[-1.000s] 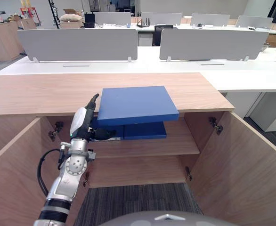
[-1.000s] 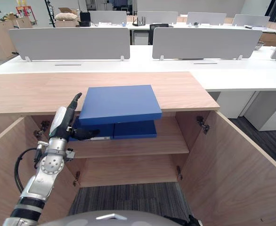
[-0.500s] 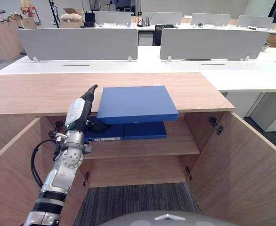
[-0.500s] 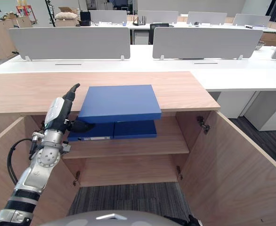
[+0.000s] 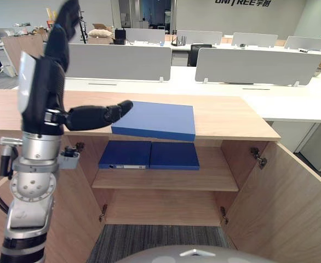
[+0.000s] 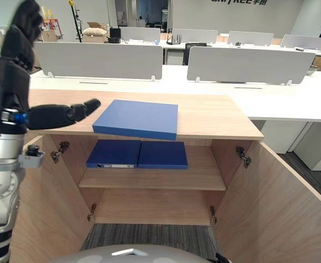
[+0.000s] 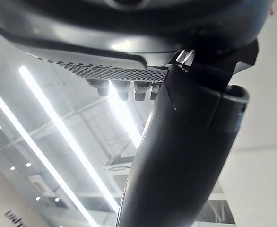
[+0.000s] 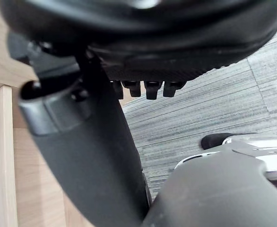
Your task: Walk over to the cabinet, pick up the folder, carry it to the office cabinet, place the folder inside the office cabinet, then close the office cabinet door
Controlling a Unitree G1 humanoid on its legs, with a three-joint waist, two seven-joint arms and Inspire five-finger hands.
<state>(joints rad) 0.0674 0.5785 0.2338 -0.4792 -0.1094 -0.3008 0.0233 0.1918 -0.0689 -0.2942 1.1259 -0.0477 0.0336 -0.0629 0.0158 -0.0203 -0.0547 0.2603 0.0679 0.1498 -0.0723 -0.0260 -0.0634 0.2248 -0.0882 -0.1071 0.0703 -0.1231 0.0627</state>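
Inspection at the wooden office cabinet (image 5: 234, 118). The blue folder (image 5: 156, 119) lies flat on the cabinet's top, towards its front edge and a little left of centre, with its near edge slightly overhanging the opening below. It is not inside the cabinet and neither hand has hold of it. The left hand (image 5: 40, 93) is raised high on the left of the scene with its fingers (image 5: 62, 27) straight and pointing upward, spread wide and holding nothing. Its thumb (image 5: 95, 115) juts out sideways towards the folder's left edge. The tip shows against that edge, but I cannot tell whether it touches. The right hand (image 8: 143, 33) hangs low over the grey carpet (image 8: 214, 109) beside a wooden panel, its fingers loose and nothing between them and the thumb. The cabinet's right door (image 5: 281, 208) stands wide open. On the upper shelf (image 5: 218, 176) two more blue folders lie flat side by side and touching, the left one (image 5: 125, 155) and the right one (image 5: 174, 156), directly beneath the folder on top. Behind the cabinet runs a white desk (image 5: 297, 107) carrying grey partition screens (image 5: 253, 66).
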